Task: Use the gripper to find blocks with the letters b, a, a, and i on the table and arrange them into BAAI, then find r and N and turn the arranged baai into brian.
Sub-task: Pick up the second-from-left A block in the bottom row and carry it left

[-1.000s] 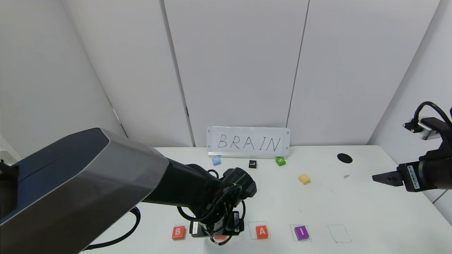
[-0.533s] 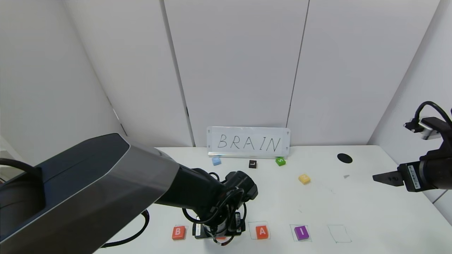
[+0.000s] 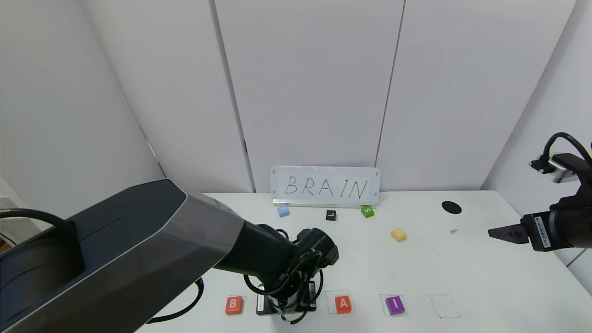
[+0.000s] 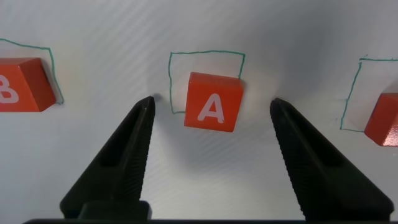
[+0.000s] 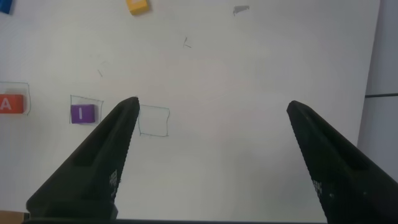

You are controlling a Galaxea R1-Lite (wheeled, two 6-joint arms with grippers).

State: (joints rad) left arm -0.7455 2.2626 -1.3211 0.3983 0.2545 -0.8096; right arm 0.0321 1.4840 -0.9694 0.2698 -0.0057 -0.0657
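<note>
— Looking left first, what do you see?
— B block (image 3: 234,305), then the left gripper (image 4: 211,106) spread wide around an A (image 4: 214,102) (not touching it).
— And toward three o'clock?
— Another A (image 3: 343,304), purple I (image 3: 395,305), yellow N (image 3: 398,234) at one o'clock, right gripper (image 5: 211,112) wide over the table (image 3: 485,277).

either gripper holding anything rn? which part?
Nothing held. Left gripper is open, straddling the A tile without touching it. Right gripper is open over the table.
</note>
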